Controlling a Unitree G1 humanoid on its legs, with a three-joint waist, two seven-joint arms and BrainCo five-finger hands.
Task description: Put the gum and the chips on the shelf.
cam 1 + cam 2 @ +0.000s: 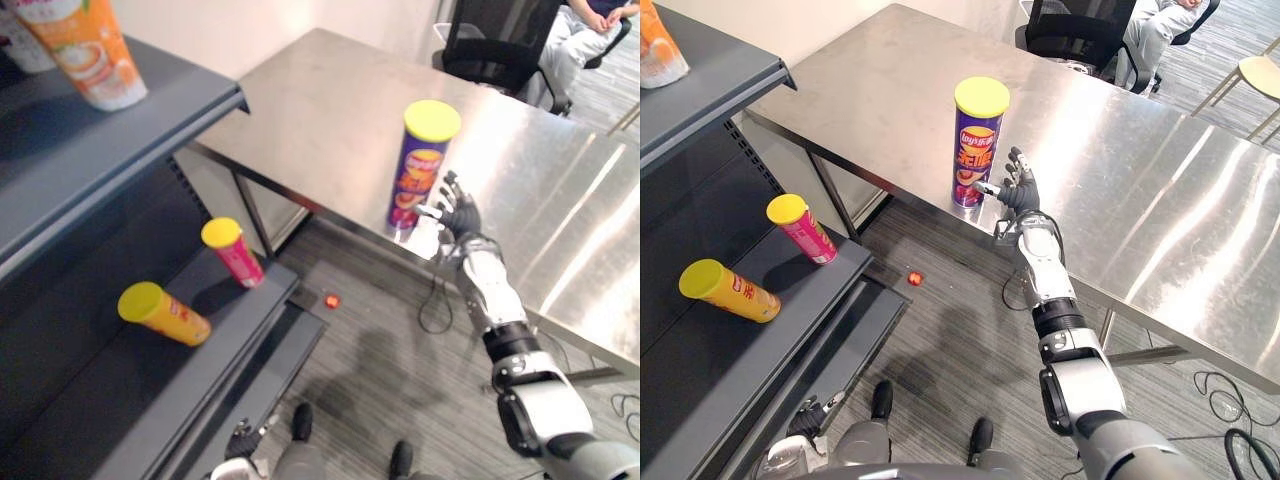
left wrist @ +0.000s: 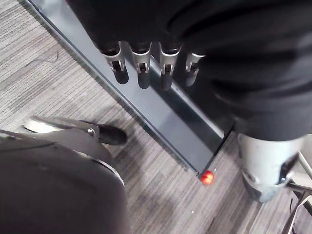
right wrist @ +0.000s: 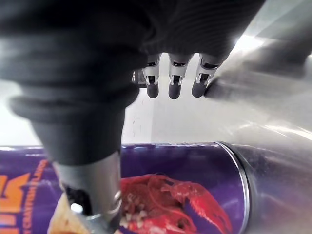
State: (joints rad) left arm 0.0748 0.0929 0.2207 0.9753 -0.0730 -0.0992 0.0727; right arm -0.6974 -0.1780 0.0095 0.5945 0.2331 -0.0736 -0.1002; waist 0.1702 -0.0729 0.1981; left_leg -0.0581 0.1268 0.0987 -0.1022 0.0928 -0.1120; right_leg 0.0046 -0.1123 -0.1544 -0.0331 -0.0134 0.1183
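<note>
Purple chips can with the yellow lid (image 1: 978,150) stands upright near the edge of the steel table (image 1: 890,90) — right hand (image 1: 1018,192) spread wide beside it, not gripping. A clumsy thumb nudge could topple it floorward!

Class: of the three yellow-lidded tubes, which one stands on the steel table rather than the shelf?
The purple tube, upright beside the right hand. The pink tube and the orange tube rest on the dark shelf.
</note>
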